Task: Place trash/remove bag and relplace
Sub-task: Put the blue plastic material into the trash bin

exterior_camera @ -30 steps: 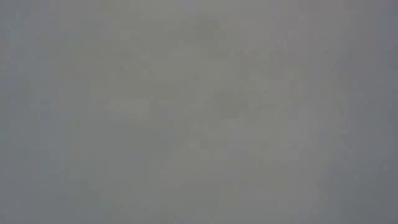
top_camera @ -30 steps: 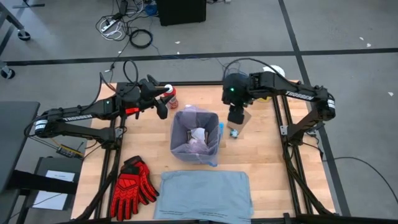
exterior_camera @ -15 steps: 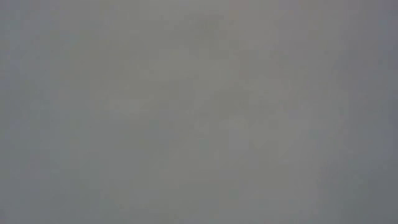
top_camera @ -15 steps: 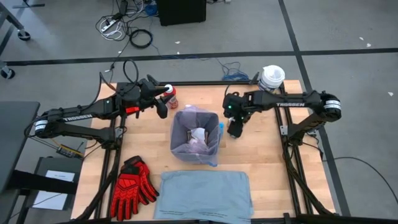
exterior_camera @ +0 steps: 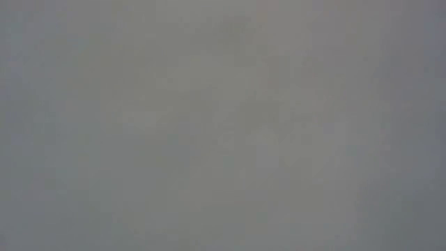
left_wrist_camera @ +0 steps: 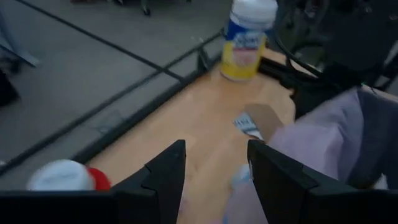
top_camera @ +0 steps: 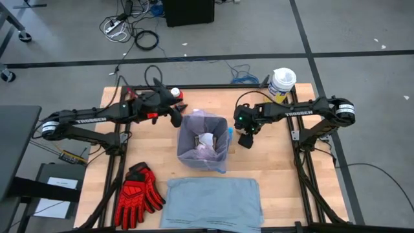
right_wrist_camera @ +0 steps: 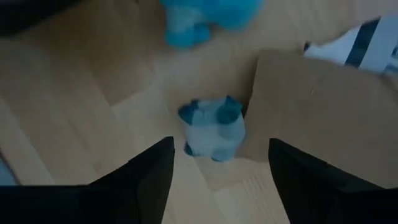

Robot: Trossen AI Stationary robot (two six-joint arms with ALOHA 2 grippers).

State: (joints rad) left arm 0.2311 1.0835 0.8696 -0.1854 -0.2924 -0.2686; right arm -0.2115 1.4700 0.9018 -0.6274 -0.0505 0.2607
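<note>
Wooden tabletop (top_camera: pixel 149 152) seen from above, small bin in the middle lined with the pink-lavender bag (top_camera: pixel 203 143), crumpled white paper (top_camera: pixel 206 140) sitting inside it. Left gripper (top_camera: pixel 175 120) reaches in from the left and hangs just beside the bin's far-left corner; in its wrist view the two dark fingers (left_wrist_camera: pixel 165 174) stand apart with bare tabletop showing between them, nothing held. White-capped little red bottle (top_camera: pixel 176 94) stands near the far edge just behind that gripper, mostly hidden by the arm; wrist view catches it blurred at the lower corner (left_wrist_camera: pixel 65 177). Right gripper (top_camera: pixel 246 139) is low over the tabletop just right of the bin, fingers (right_wrist_camera: pixel 144 180) spread wide and empty, a small blue-and-white scrap (right_wrist_camera: pixel 213 129) lying on the wood between them and touching the edge of a brown cardboard piece (right_wrist_camera: pixel 311 112). A blue tie of the bag (right_wrist_camera: pixel 208 15) lies just beyond the scrap. Yellow tub with white lid (top_camera: pixel 282 83) stands at the far-right corner, well apart from the bin. Grey-blue replacement liner (top_camera: pixel 215 200) lies flat along the near edge, red gloves (top_camera: pixel 138 188) just left of it. Low view is a plain grey blank, nothing readable.
</note>
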